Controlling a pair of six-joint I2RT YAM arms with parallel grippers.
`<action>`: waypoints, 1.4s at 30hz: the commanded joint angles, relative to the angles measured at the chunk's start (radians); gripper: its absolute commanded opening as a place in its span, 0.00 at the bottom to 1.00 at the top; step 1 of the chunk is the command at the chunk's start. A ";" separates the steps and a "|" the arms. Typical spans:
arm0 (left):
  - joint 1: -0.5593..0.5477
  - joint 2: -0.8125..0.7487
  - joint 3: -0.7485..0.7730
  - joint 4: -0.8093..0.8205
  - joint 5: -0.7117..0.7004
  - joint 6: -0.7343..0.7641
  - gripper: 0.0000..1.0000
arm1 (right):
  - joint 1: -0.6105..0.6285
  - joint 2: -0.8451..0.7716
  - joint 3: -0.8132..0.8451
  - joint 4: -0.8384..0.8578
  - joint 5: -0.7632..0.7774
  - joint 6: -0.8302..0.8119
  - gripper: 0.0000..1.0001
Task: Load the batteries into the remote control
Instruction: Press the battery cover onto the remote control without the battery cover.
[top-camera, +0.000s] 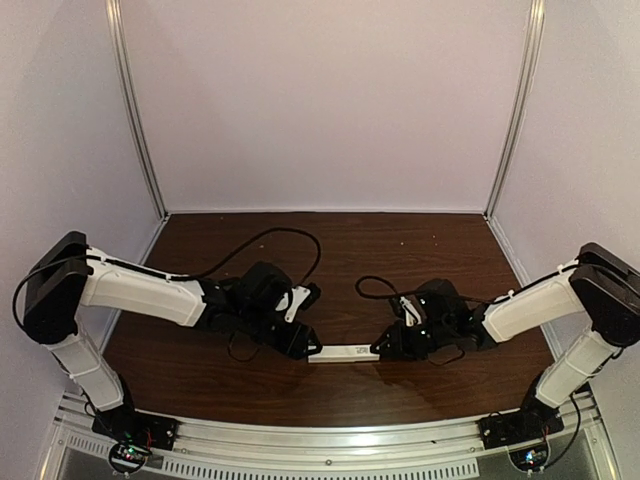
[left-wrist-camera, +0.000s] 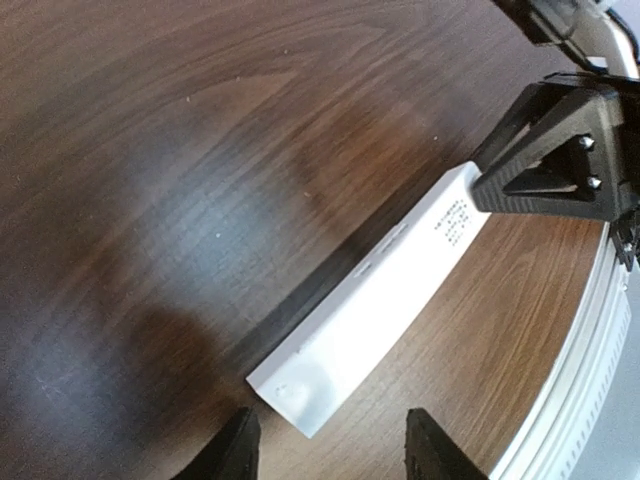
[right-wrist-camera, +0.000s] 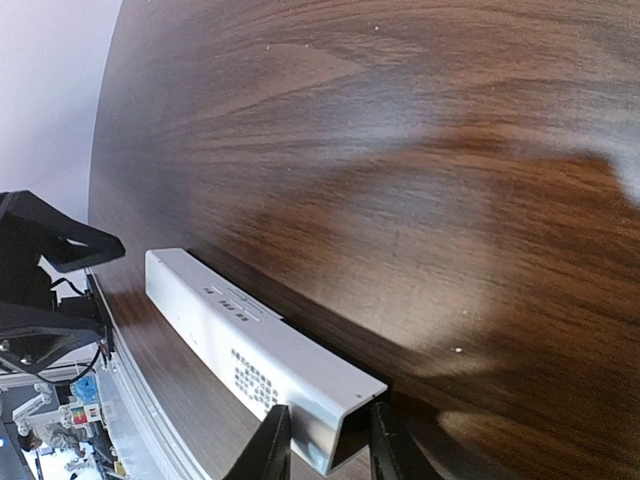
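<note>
Lying on the dark wooden table (top-camera: 400, 250), the remote control (left-wrist-camera: 380, 300) stretches lengthwise from one tool to the other, with one short end at each. The left gripper (left-wrist-camera: 333, 448) is released: its two black fingers (left-wrist-camera: 238, 452) stand wider apart than the white bar, whose near end pokes just in between their tips with a gap on either side, nothing grasped. From that tool the bar runs diagonally ahead and to the right, its printed face up, to the far end, where the right arm's black finger meets it. The right gripper (right-wrist-camera: 328, 445) has the opposite end of the bar between its fingertips (right-wrist-camera: 272, 445), which sit close against both sides; I cannot tell whether they clench it or merely flank it. Ahead of this tool the bar leads off towards the left arm's black fingers at its far end. A pale metal rail (left-wrist-camera: 590, 380) runs along the table edge to the right of the left gripper.
</note>
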 joint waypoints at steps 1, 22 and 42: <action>0.029 -0.078 -0.019 0.017 0.032 0.056 0.62 | -0.005 0.052 0.038 0.002 -0.038 -0.035 0.30; -0.011 -0.110 -0.091 0.006 -0.040 0.525 0.69 | -0.054 0.167 0.108 -0.050 -0.076 -0.137 0.20; -0.072 0.116 0.082 -0.117 -0.135 0.518 0.51 | -0.171 -0.194 0.109 -0.179 -0.047 -0.262 0.67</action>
